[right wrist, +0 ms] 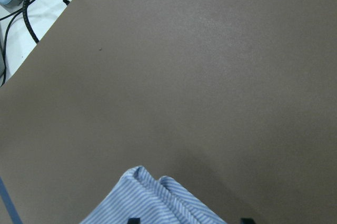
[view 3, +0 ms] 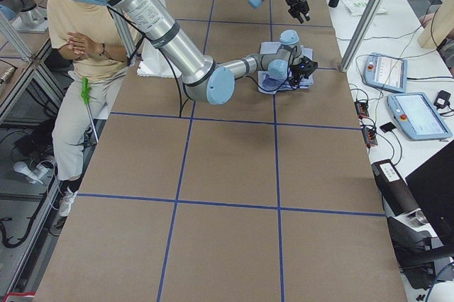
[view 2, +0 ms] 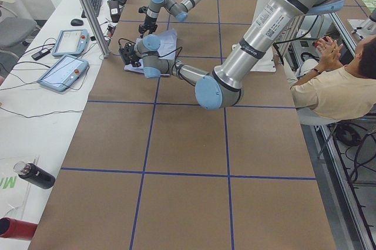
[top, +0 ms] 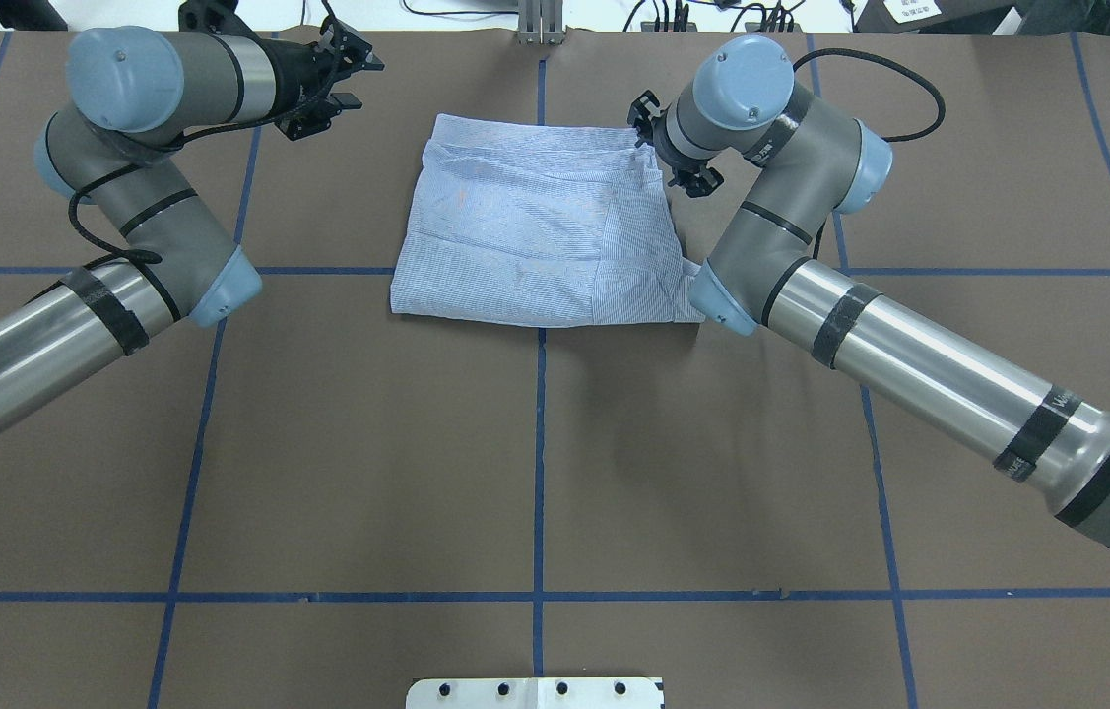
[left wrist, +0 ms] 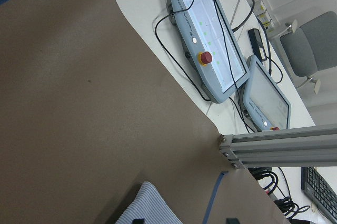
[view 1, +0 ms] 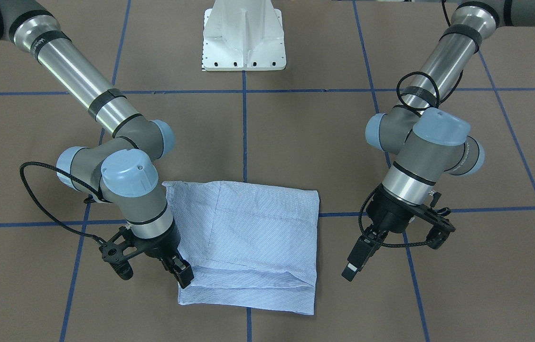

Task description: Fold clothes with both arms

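The light blue striped shirt (view 1: 248, 237) lies folded into a flat rectangle on the brown table, also seen in the overhead view (top: 535, 226). My right gripper (view 1: 153, 271) stands open at the shirt's far right corner, one finger touching the cloth edge. In the right wrist view a bunched corner of the shirt (right wrist: 158, 200) sits between the spread fingertips. My left gripper (view 1: 393, 254) hangs open above bare table, well apart from the shirt's other side. The left wrist view shows only a small shirt corner (left wrist: 147, 205).
The white pedestal base (view 1: 243, 35) stands at the robot's side of the table. Two teach pendants (left wrist: 210, 45) and an aluminium post (left wrist: 284, 148) lie past the far table edge. A seated person (view 2: 335, 85) is beside the table. Blue tape lines cross the brown surface.
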Motion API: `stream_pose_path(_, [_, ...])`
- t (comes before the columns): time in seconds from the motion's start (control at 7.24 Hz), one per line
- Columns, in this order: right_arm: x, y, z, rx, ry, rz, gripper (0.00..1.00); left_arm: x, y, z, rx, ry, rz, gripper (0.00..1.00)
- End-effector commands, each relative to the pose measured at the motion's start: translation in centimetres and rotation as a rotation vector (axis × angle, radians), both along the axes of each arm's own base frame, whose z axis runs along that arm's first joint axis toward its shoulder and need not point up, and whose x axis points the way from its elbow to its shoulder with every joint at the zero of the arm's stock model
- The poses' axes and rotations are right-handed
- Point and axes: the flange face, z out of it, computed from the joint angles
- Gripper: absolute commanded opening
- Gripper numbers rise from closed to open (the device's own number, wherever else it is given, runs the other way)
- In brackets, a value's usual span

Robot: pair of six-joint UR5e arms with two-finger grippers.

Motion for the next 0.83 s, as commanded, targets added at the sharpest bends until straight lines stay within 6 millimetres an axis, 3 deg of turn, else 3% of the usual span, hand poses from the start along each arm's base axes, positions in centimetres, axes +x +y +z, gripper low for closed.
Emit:
stream_pose_path(0.0, [-0.1, 1.1, -0.9, 0.014, -0.023, -0.01, 0.7, 0.1, 0.1, 0.0, -0.001, 0.001, 0.001, 0.6])
stream_pose_path(0.14, [-0.2, 2.0, -0.4, 0.018, -0.025, -0.018, 0.65, 0.1, 0.1, 0.0, -0.001, 0.001, 0.001, 0.6])
stream_pose_path(0.28, [-0.1, 2.2, -0.2, 0.017, -0.023, -0.019, 0.52, 0.1, 0.1, 0.0, -0.001, 0.001, 0.001, 0.6])
stream_pose_path(0.55, [-0.1, 2.4, -0.3, 0.025, -0.022, -0.027, 0.0, 0.3, 0.2, -0.1, -0.004, 0.005, 0.005, 0.61])
stream_pose_path(0.69, [-0.4, 3.6, 0.2, 0.037, -0.018, -0.048, 0.0, 0.5, 0.2, 0.0, -0.005, 0.004, 0.007, 0.61])
